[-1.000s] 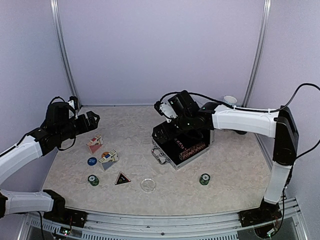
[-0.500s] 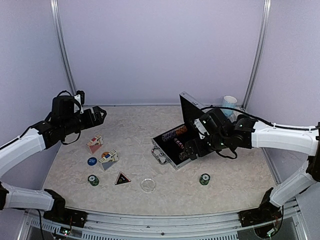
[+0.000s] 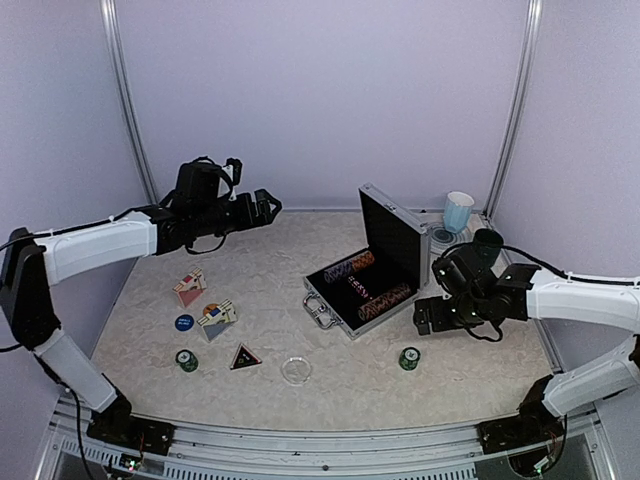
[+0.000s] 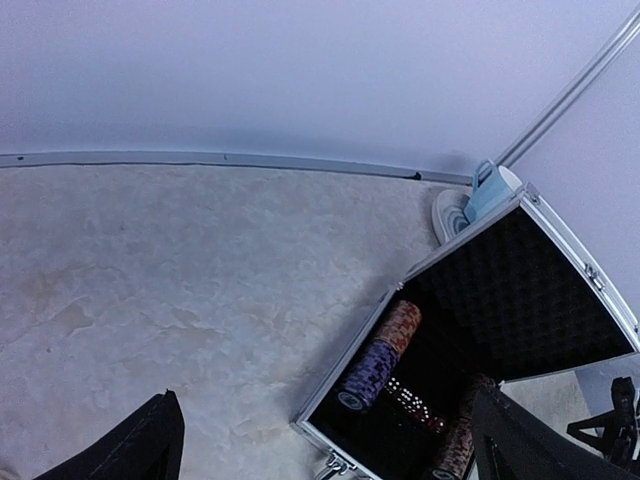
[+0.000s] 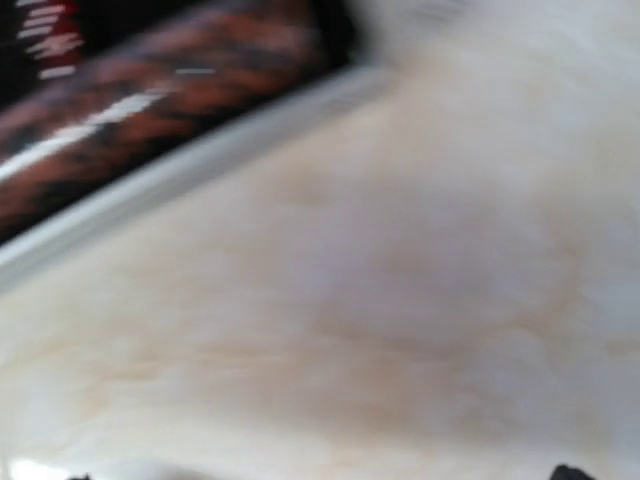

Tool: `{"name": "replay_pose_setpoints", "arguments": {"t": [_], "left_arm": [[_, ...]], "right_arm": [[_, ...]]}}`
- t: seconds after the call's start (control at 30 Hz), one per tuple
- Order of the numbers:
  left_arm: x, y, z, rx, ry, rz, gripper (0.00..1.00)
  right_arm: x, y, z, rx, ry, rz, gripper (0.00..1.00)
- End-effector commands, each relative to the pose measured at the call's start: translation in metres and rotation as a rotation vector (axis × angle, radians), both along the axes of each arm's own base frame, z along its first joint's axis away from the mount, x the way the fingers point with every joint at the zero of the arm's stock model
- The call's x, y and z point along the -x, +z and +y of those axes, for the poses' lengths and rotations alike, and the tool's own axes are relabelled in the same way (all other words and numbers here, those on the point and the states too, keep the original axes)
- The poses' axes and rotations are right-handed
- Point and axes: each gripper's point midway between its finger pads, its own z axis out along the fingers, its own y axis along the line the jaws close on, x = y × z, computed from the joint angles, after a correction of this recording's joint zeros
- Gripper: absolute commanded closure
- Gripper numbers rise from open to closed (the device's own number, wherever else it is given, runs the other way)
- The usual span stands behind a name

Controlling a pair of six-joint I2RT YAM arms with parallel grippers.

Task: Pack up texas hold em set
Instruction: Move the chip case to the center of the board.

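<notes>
Below the left pincer (image 3: 268, 208), towards the near edge of the beige marbled table (image 3: 480, 385), several loose pieces of the set lie apart from each other: a red card deck (image 3: 190, 288), a second deck with blue and orange marks (image 3: 217, 316), a round blue disc (image 3: 183, 322), a green chip stack (image 3: 187, 360) and a black triangle (image 3: 245, 357). This pincer hangs high over the table with its 2 fingers spread wide, and it grasps nothing.

To its right, and just beside the right pincer (image 3: 425, 318), stands the small silver aluminium briefcase (image 3: 393, 236). Its black-lined lid is upright, and rows of poker chips (image 3: 349, 268) lie inside.

The right pincer is low, close to the right side of the briefcase, released and empty. Its own camera is blurred and shows only the silver rim and 1 brown chip row from very close. A second green chip stack (image 3: 409, 358) stands near this pincer on its near side, not touching it. A clear round disc (image 3: 296, 370) lies between the 2 pincers, near the front edge. Behind the right pincer stand a light-blue mug (image 3: 459, 211) and a dark mug (image 3: 487, 243).
</notes>
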Motion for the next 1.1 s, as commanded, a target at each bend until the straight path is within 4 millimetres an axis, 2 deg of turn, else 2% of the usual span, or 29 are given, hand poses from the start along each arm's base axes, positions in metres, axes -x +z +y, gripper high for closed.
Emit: {"name": "replay_pose_setpoints", "arguments": {"t": [0.0, 0.07, 0.13, 0.2, 0.3, 0.43, 0.77, 1.07], "left_arm": [[-0.016, 0.005, -0.053, 0.087, -0.139, -0.013, 0.01], [-0.024, 0.000, -0.072, 0.106, -0.188, -0.004, 0.01], [-0.033, -0.015, -0.091, 0.120, -0.241, 0.016, 0.01], [-0.042, -0.024, -0.103, 0.137, -0.267, 0.019, 0.01], [-0.051, -0.027, -0.117, 0.164, -0.303, 0.008, 0.01], [-0.060, -0.050, -0.134, 0.172, -0.351, 0.034, 0.01], [-0.064, -0.098, -0.151, 0.175, -0.413, 0.105, 0.01], [-0.059, -0.115, -0.152, 0.192, -0.429, 0.124, 0.01]], "right_arm": [[-0.013, -0.001, -0.030, -0.027, -0.152, -0.040, 0.01], [-0.017, -0.004, -0.037, -0.018, -0.182, -0.045, 0.01], [-0.021, -0.007, -0.042, -0.010, -0.205, -0.051, 0.01], [-0.026, -0.011, -0.046, -0.002, -0.227, -0.054, 0.01], [-0.034, -0.016, -0.047, -0.008, -0.252, -0.055, 0.01], [-0.040, -0.025, -0.046, -0.026, -0.265, -0.047, 0.01], [-0.058, -0.040, -0.056, -0.034, -0.343, -0.027, 0.01], [-0.079, -0.056, -0.045, -0.036, -0.330, 0.002, 0.01]]}}
